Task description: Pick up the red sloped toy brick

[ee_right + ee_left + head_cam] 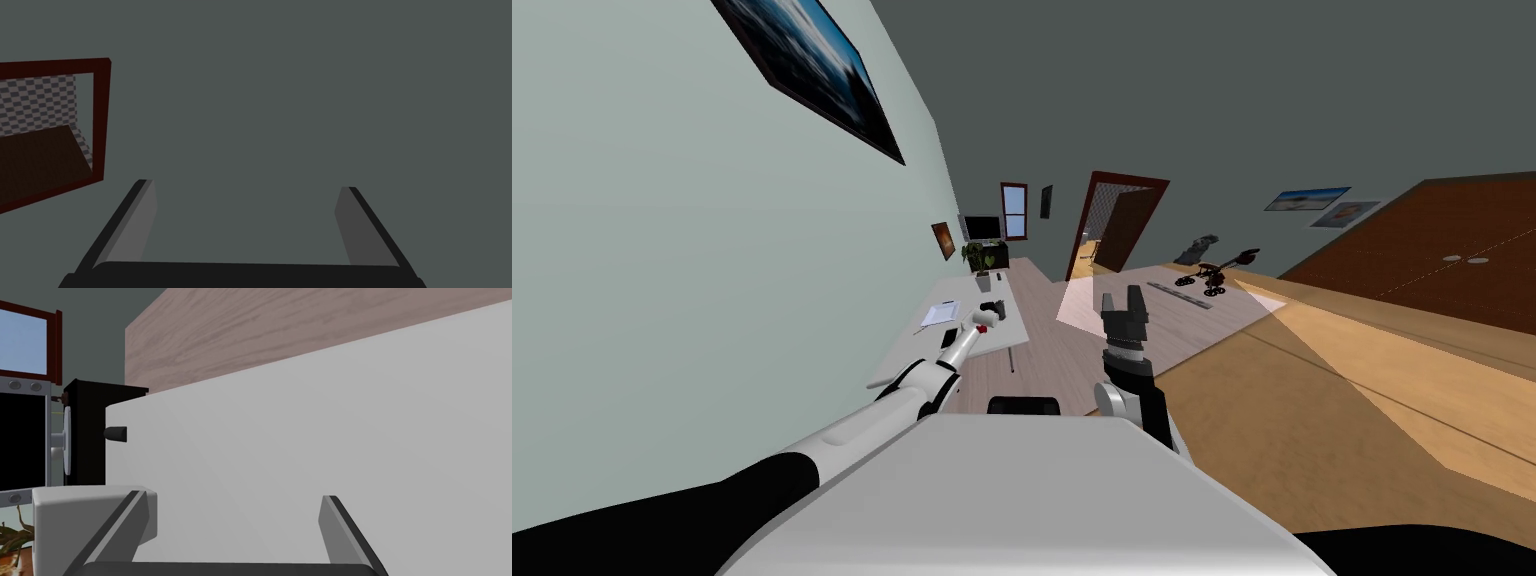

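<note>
Left end effector point(991, 314) reaches out over the white counter point(910, 356) that runs along the wall, with its 2 fingers spread wide and nothing held between them. In the left wrist view the gap between the blades holds bare counter surface, a white block point(95, 513) sits right against 1 finger, and a small dark stub point(116, 433) lies farther off. The red sloped toy brick point(980, 328), as far as I can judge, is the tiny red speck on the counter just beside this end effector, on the wrist side of it. It is too small to read its shape or which way the slope faces.

The step in hand looks like the final line-up before the grasp. To do it well, the hand probably needs to draw back a little and tip down until the brick sits centred between the blades. The fingers should then close on the brick's 2 flat, parallel sides, since a pad on the slope would likely slide off. Keeping clear of the white block avoids a nudge.

The right end effector point(1122, 300) hangs raised in front of the torso, well apart from the counter, fingers apart and empty.
</note>
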